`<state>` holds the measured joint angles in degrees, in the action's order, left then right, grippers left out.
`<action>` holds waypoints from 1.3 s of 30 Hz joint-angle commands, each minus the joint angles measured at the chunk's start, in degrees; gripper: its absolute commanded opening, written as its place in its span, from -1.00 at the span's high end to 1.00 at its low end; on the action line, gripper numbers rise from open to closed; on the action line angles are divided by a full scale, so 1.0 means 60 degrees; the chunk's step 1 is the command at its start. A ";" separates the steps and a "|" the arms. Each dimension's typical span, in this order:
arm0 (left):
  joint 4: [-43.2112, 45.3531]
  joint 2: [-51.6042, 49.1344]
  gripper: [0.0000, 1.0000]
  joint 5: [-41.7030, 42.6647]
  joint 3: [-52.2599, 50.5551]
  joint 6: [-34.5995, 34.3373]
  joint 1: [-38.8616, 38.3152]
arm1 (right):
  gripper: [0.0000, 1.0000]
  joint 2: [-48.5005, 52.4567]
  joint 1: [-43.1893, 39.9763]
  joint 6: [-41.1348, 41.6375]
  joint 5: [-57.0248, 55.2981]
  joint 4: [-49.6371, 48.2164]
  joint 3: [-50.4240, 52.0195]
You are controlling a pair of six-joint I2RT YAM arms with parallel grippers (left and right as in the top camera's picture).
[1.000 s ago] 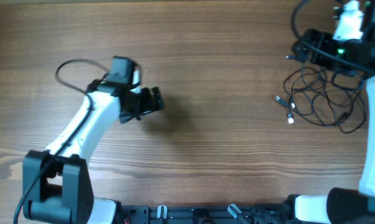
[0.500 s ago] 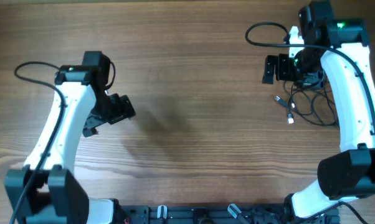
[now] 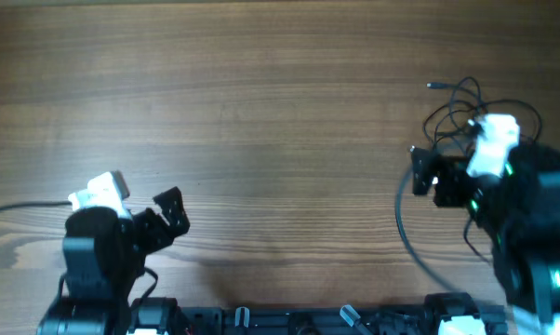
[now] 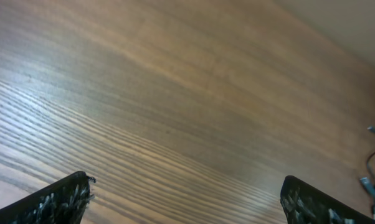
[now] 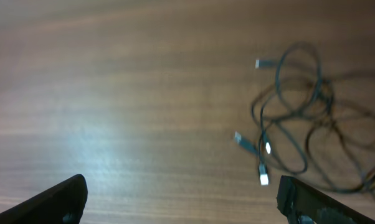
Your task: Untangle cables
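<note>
**Two open grippers; one cable tangle, right side of table**

Item 1. Left gripper [image 4: 186, 200]. In the left wrist view we record its two dark fingertips [image 4: 61, 200] at the bottom corners of the picture. They stand wide apart with only bare wood grain between them. It holds nothing and touches nothing. From overhead, we find it low at the near left of the wooden table [image 3: 280, 112], well apart from the cables.

Item 2. Right gripper [image 5: 182, 200]. Its fingers are likewise spread to the lower corners of its own view, with nothing between them. It hangs high above the cable heap, clear of the cords.

Item 3. The cables [image 5: 291, 121]. We list one loose heap of thin black cords, overlapping in several loops and lying flat on the wood. In the right wrist view the heap sits ahead and to the right of the open fingers. Three small plug ends poke out on its left side, and the lowest plug [image 5: 263, 180] looks whitish. From overhead, part of the heap is hidden under the right arm. Loops [image 3: 454, 110] show beyond it, with one plug end [image 3: 431, 86] pointing left.
</note>
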<state>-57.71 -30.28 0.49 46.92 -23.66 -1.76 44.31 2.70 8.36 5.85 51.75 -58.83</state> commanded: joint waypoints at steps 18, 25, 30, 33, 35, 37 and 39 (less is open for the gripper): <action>-0.0098 0.0521 -1.00 0.0084 -0.0087 0.0015 0.0022 | -1.00 -0.0667 0.0022 0.0124 -0.0189 0.0317 0.0168; -0.0095 0.0521 -1.00 0.0084 -0.0087 0.0015 0.0022 | -0.99 -0.3049 0.0022 -0.0896 -0.0685 -0.1894 0.1978; -0.0098 0.0521 -1.00 0.0087 -0.0087 0.0015 0.0022 | -1.00 -0.5559 0.0022 -0.0860 -0.0069 -0.5100 0.4736; -0.0095 0.0521 -1.00 0.0084 -0.0087 0.0015 0.0022 | -0.99 -0.6397 0.0022 -0.0616 0.0106 -0.7235 0.6295; -0.0098 0.0521 -1.00 0.0084 -0.0087 0.0015 0.0022 | -0.99 -0.6699 0.0022 -0.0321 0.0106 -0.8677 0.7213; -0.0095 0.0521 -1.00 0.0087 -0.0087 0.0015 0.0022 | -1.00 -0.6910 0.0022 -0.0328 0.0098 -1.0010 0.8029; -0.0098 0.0521 -1.00 0.0087 -0.0087 0.0015 0.0022 | -0.99 -0.7155 0.0022 -0.0331 0.0015 -1.1278 0.8856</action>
<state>-58.33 -27.42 0.54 46.54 -23.66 -1.76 3.92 2.70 5.34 5.54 -11.05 -10.00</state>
